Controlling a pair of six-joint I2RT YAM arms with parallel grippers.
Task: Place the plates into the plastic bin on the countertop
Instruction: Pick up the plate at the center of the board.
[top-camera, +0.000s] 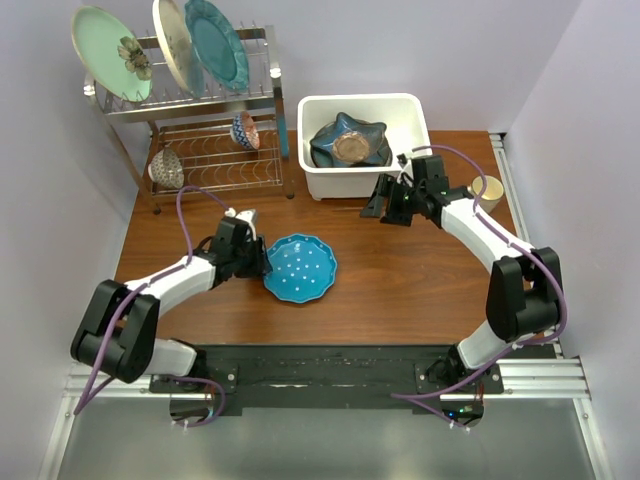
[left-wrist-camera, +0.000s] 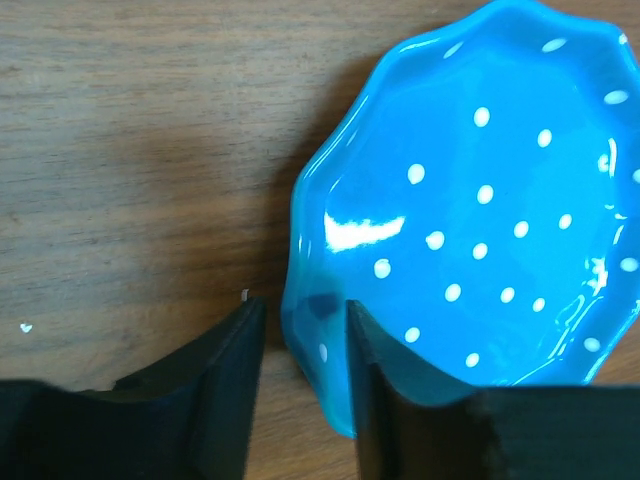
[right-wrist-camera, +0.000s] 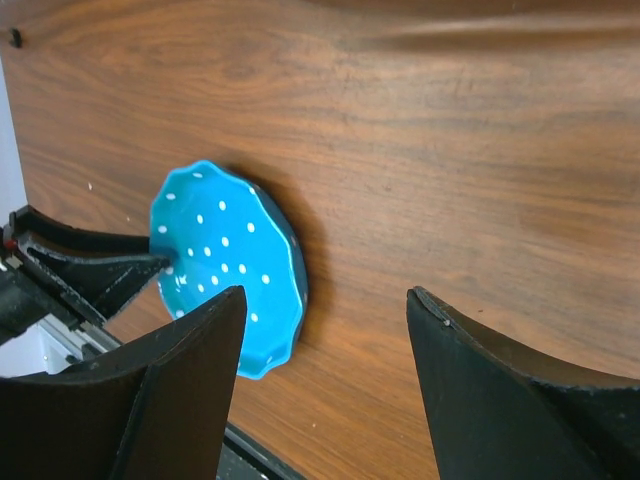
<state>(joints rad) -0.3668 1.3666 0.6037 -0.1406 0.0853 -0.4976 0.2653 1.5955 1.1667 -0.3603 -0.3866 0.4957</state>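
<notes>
Countertop (top-camera: 400, 290), left jaws apart astride blue plate (top-camera: 300, 268) rim; right jaws open beside bin (top-camera: 340, 183)

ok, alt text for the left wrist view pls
The left gripper has its two black fingers astride the rim of the blue scalloped white-dotted plate, a sliver of gap showing at the outer finger. The plate lies flat on the reddish-brown wood countertop, which fills the rest of the view.
</notes>
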